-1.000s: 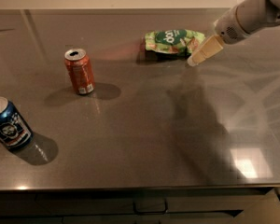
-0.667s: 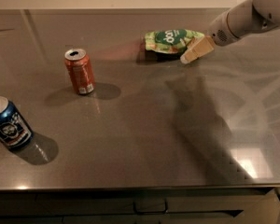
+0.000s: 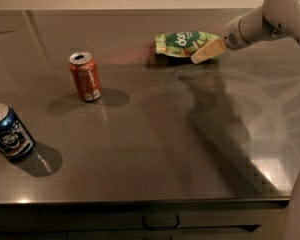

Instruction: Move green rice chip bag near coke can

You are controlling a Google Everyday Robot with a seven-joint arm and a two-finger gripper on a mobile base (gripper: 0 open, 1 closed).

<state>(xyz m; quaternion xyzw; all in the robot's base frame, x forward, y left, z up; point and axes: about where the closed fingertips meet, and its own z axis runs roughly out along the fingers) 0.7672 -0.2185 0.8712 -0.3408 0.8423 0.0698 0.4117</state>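
The green rice chip bag [image 3: 184, 43] lies flat on the dark counter, at the back, right of the middle. The coke can [image 3: 85, 76] stands upright to the left of it, well apart from the bag. My gripper [image 3: 206, 53] comes in from the upper right on a white arm and is at the bag's right front edge, low over the counter. It partly overlaps the bag's right end.
A blue can with white graphics [image 3: 9, 132] stands near the front left. The counter's front edge [image 3: 140, 201] runs across the bottom. Light patches reflect on the counter at the right. The arm's shadow falls on the counter in front of the bag.
The gripper has moved left and a little down, from beside the bag's right end to over its right front edge. The bag and both cans have not moved.
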